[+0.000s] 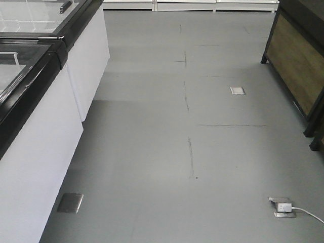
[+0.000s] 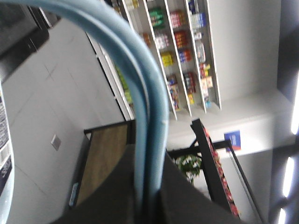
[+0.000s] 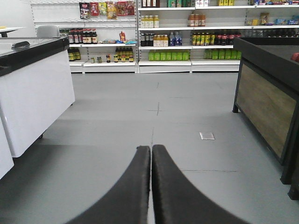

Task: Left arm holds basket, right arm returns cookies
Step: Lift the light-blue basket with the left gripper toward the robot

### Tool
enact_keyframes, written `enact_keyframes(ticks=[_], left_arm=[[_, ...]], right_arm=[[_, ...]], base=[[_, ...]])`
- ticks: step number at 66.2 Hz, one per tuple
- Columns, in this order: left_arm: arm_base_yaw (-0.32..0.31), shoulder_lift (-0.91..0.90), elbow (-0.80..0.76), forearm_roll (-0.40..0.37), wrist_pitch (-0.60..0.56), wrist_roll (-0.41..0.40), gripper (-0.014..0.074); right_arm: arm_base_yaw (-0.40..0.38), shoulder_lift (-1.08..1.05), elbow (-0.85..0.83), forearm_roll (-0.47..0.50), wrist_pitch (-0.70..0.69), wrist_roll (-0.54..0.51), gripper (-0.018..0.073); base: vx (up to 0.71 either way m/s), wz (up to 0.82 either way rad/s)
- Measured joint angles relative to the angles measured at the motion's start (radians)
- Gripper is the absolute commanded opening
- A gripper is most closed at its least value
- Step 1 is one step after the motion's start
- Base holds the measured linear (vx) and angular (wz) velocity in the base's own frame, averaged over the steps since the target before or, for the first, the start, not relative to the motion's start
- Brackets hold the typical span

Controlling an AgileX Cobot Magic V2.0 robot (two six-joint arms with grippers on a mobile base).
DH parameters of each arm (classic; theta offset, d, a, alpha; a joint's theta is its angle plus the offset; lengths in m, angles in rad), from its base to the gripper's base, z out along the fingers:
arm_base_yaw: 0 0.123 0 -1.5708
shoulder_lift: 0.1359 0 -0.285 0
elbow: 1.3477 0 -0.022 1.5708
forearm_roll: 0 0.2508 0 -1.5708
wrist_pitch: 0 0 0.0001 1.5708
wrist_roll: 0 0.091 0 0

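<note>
Right fingers point(image 3: 135, 186) pressed tip to tip, nothing between — bare grey floor point(image 3: 154, 116) ahead, stocked shelves point(image 3: 163, 42) far beyond. Left fingers point(image 2: 187, 205) clamped on basket handle point(image 2: 156, 112), light blue loop arching up-left from them — barcode-labelled sliver point(image 2: 3, 154) far left, too cropped to name.

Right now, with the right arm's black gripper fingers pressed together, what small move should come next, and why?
Probably open the right gripper and swing it toward the light blue plastic basket handle, clamped by the left gripper. It is shut on nothing and faces the distant white store shelves, not the basket.
</note>
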Motion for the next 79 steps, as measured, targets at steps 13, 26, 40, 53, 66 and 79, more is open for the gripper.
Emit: enact_keyframes(ticks=[13,26,40,53,66,79], left_arm=[[-0.202,0.001,-0.052,0.012,0.011,-0.014,-0.0008],[-0.4,0.0,-0.135,0.014,0.021,-0.014,-0.0008],[-0.604,0.0,-0.156,0.028,0.04,-0.01,-0.0008],[-0.788,0.0,-0.156,0.197,0.064,-0.007,-0.0008],[-0.973,-0.009,-0.124,0.296,0.069,-0.014,-0.0008],[-1.094,-0.081,0.077,0.296,0.029,0.038,-0.0008]], right_arm=[[0.0,0.0,0.0,0.0,0.0,0.0,-0.0009],[0.0,0.0,0.0,0.0,0.0,0.0,-0.0009],[0.0,0.0,0.0,0.0,0.0,0.0,-0.0009],[0.0,0.0,0.0,0.0,0.0,0.0,-0.0009],[0.0,0.0,0.0,0.0,0.0,0.0,-0.0009],[0.0,0.0,0.0,0.0,0.0,0.0,-0.0009]], base=[[0.0,0.0],[0.0,0.0],[0.0,0.0],[0.0,0.0],[0.0,0.0],[0.0,0.0]])
